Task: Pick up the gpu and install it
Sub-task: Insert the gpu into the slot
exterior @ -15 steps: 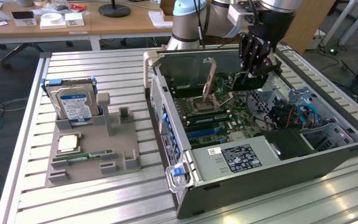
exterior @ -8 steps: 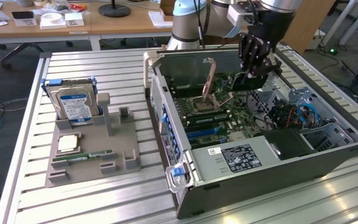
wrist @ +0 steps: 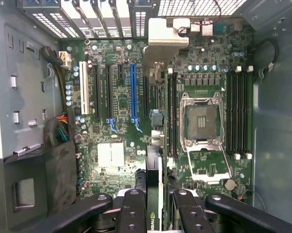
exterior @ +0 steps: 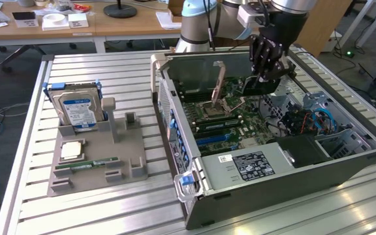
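The pincer (exterior: 267, 73) pinches the gpu (exterior: 260, 88) on edge, upright over the motherboard (exterior: 224, 125) in the open computer case (exterior: 266, 183) on the slatted surface (exterior: 96, 215) — the card's metal bracket points toward the case's rear slots.

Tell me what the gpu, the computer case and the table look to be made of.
gpu: green-edged circuit board, likely fibreglass, with a dull silver metal bracket; computer case: painted grey sheet metal, by its thin folded edges; table: brushed aluminium slats, probably, from the pale ribbed sheen.
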Action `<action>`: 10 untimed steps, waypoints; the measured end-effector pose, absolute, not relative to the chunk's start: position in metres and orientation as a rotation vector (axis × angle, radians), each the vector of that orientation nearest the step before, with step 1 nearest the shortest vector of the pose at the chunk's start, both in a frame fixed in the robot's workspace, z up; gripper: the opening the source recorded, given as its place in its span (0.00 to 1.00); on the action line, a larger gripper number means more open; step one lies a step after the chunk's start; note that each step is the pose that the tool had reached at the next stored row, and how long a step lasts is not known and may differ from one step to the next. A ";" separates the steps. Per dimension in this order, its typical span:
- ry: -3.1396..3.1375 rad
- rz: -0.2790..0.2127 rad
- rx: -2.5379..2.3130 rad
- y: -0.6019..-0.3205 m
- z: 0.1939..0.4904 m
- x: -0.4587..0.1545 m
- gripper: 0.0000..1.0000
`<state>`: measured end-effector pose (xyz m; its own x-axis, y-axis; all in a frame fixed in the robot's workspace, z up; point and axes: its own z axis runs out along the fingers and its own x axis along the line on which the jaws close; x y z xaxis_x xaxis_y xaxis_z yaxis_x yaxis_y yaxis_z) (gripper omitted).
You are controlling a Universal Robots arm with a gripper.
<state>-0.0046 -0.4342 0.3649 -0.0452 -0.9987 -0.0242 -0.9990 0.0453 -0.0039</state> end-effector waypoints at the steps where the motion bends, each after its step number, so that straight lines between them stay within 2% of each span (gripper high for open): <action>1: 2.257 0.022 -2.157 -0.434 0.365 -0.005 0.26; 10: 2.256 0.021 -2.156 -0.434 0.357 -0.007 0.26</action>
<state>-0.0069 -0.4342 0.3567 -0.0453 -0.9987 -0.0242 -0.9990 0.0454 -0.0046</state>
